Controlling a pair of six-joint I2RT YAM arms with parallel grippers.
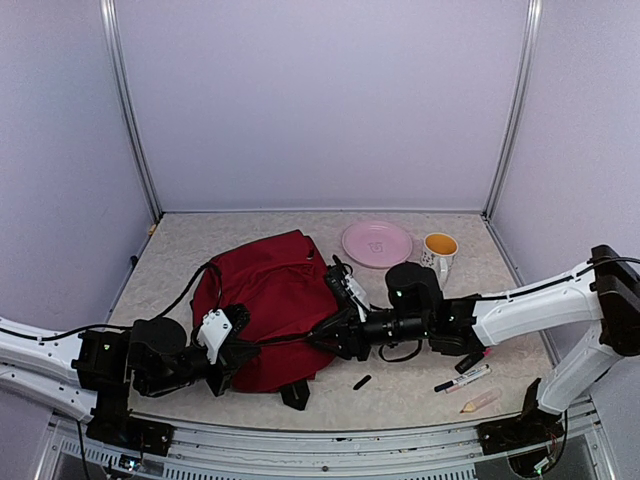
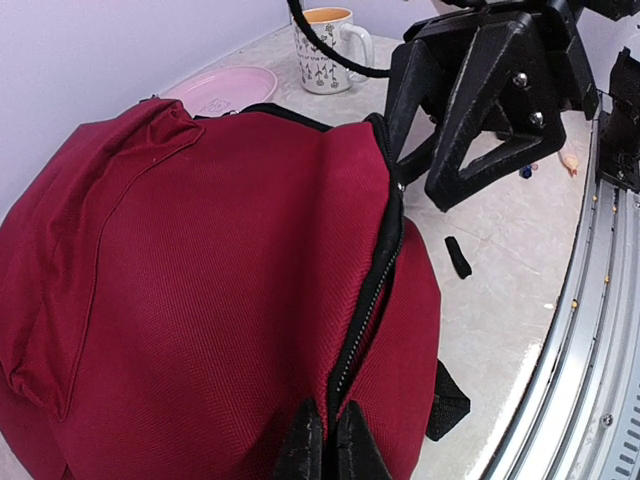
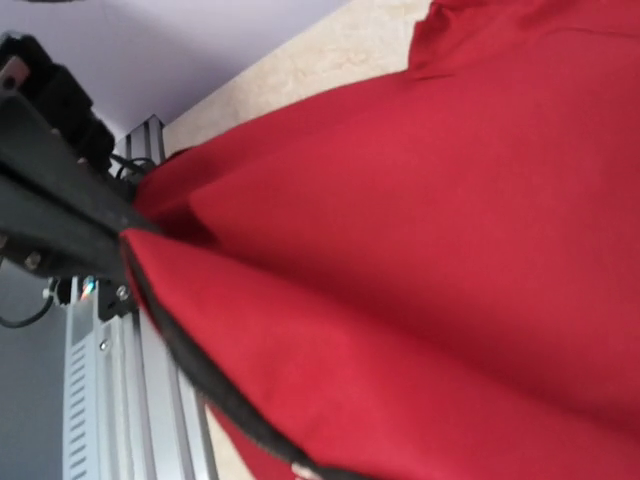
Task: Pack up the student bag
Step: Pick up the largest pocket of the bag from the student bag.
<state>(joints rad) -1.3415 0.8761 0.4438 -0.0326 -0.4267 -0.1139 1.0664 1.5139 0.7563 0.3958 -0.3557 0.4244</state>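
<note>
The student bag [image 1: 268, 295] is a large dark red backpack lying flat at the table's middle left. In the left wrist view it [image 2: 200, 280] fills the frame, with its black zip trim [image 2: 372, 290] running down to my fingers. My left gripper [image 1: 236, 352] is at the bag's near edge, and its fingertips [image 2: 326, 448] are shut on the zip trim. My right gripper [image 1: 328, 338] is at the bag's right edge and is closing on the same zip trim [image 2: 400, 170]. In the right wrist view, taut red fabric [image 3: 420, 250] hides my own fingers.
A pink plate [image 1: 377, 243] and a white mug [image 1: 440, 254] stand at the back right. A marker [image 1: 462, 378], a pale peach item [image 1: 480, 402] and a small black piece [image 1: 362, 381] lie on the table right of the bag. The metal rail [image 2: 580, 330] runs along the near edge.
</note>
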